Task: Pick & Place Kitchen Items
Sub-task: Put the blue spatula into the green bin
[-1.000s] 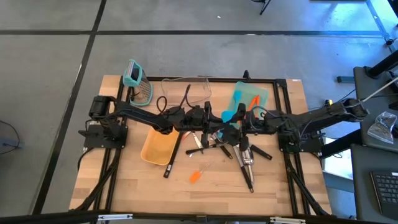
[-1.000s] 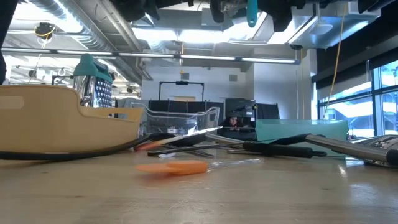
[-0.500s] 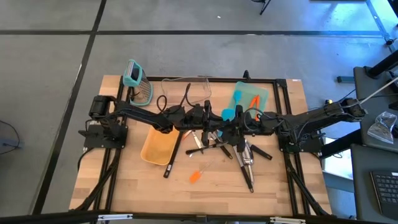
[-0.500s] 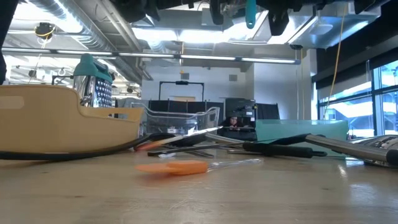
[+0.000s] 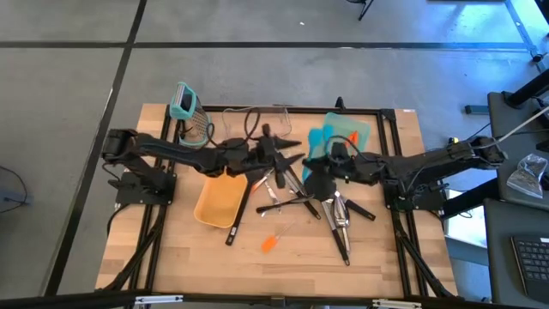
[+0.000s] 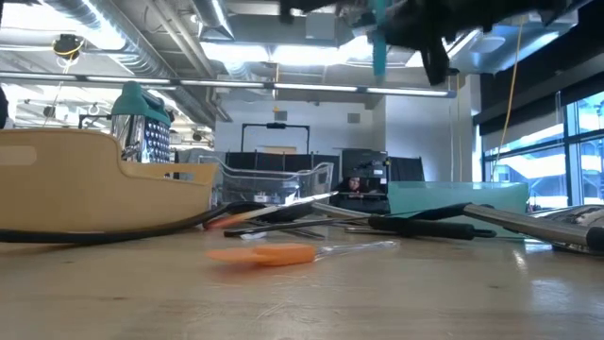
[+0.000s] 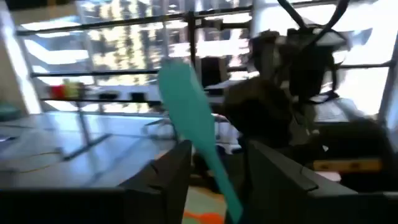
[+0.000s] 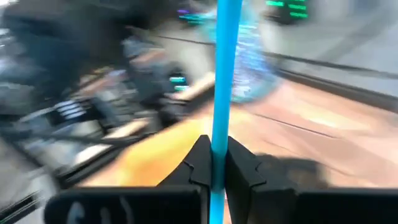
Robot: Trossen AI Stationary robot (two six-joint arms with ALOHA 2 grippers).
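I see my right gripper (image 8: 213, 163) raised above mid-counter (image 5: 300, 257), fingers pinching the teal spatula (image 8: 224, 74) by its handle. My left gripper (image 7: 214, 165) faces it from a little higher, fingers spread, the spatula's blade just beyond them, untouched. Other utensils (image 5: 304, 206) lie below.

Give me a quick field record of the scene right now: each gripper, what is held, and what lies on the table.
right gripper: shut on teal spatula, raised over mid-table
left gripper: open, empty, the spatula just beyond its fingertips
orange spatula: lying alone on the wood, near the front edge
utensil pile: black and metal pieces, crossed, mid-table
tan bin: left of pile
teal tray: at the back right
grater: at the back left
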